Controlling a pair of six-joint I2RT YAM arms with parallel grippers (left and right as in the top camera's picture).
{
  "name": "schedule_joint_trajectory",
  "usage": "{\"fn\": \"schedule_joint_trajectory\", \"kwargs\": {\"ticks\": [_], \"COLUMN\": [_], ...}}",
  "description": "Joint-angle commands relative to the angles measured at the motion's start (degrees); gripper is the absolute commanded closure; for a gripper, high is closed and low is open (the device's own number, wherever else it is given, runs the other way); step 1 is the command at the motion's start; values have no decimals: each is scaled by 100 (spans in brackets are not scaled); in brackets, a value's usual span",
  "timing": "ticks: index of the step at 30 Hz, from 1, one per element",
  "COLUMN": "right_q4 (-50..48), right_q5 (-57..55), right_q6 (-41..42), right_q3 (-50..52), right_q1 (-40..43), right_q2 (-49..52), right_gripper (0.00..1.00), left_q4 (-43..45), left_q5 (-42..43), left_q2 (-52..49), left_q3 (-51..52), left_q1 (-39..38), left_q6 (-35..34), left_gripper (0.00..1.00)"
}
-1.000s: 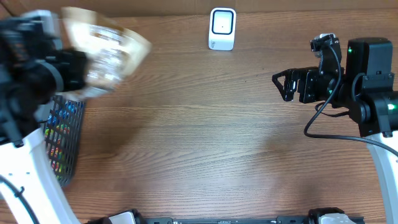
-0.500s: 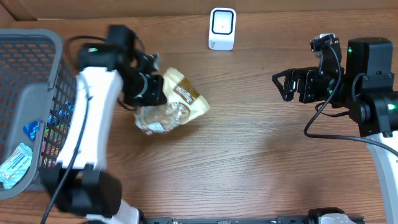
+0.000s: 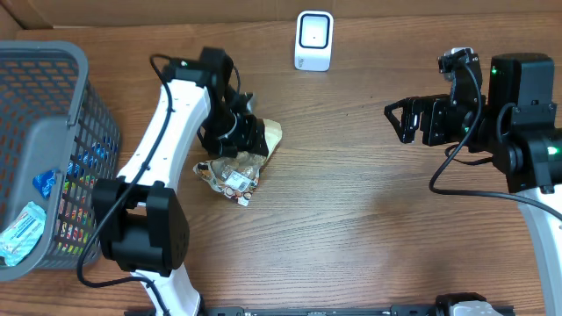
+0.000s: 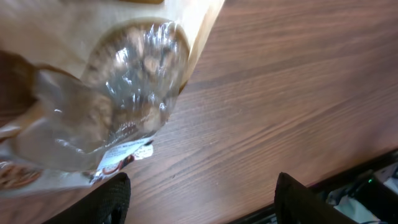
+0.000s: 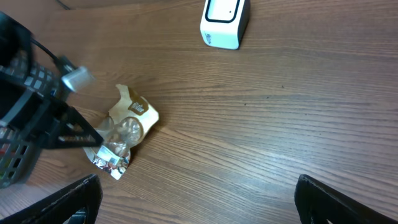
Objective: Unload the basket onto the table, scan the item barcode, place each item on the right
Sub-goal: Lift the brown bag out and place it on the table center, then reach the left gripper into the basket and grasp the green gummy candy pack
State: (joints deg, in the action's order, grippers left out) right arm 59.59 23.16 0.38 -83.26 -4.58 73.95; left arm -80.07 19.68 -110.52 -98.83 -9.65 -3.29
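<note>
The wooden table (image 3: 369, 237) is bare across its middle and right. A grey mesh basket (image 3: 54, 54) stands at the left edge, with small packets inside.

The left gripper (image 3: 239, 136) hovers over the far end of the snack bag (image 3: 235, 171). Its jaws are apart and grip nothing. The right gripper (image 3: 397, 120) hangs well apart at the right, with its jaws wide and empty.

The bag lies flat on the table left of centre, near and to the left of the white scanner (image 3: 313, 39), which stands at the far edge.

The bag looks light and soft: tan film with a clear crinkled window. It will probably be slippery and will flop if pinched at one corner, and its contents may crush. The sealed tan far edge is the better place to grip, as that leaves the small white label (image 3: 234, 183) at the near end uncovered. Whether that label carries the barcode cannot be told.
</note>
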Motion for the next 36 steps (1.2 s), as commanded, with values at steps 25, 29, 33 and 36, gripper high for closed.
{"fn": "schedule_joint_trajectory", "kwargs": {"ticks": [25, 29, 33, 36], "right_q4": [109, 162, 140, 85], "right_q5": [55, 55, 55, 55], "right_q6": [-22, -22, -22, -22], "right_q3": [-144, -144, -144, -144], "right_q1": [15, 15, 15, 15], "right_q2": [17, 17, 17, 17], "right_gripper": [0, 0, 0, 0], "left_q4": [-1674, -1659, -1320, -898], "left_q5": [-2312, -2310, -2249, -2245], "left_q2": [1095, 1088, 1088, 1088], "left_q3": [-4570, -3781, -2756, -1895], "left_q1": [3921, 4913, 5506, 5698], "left_q6": [-1499, -1700, -1751, -1751], "left_gripper": [26, 25, 28, 28]}}
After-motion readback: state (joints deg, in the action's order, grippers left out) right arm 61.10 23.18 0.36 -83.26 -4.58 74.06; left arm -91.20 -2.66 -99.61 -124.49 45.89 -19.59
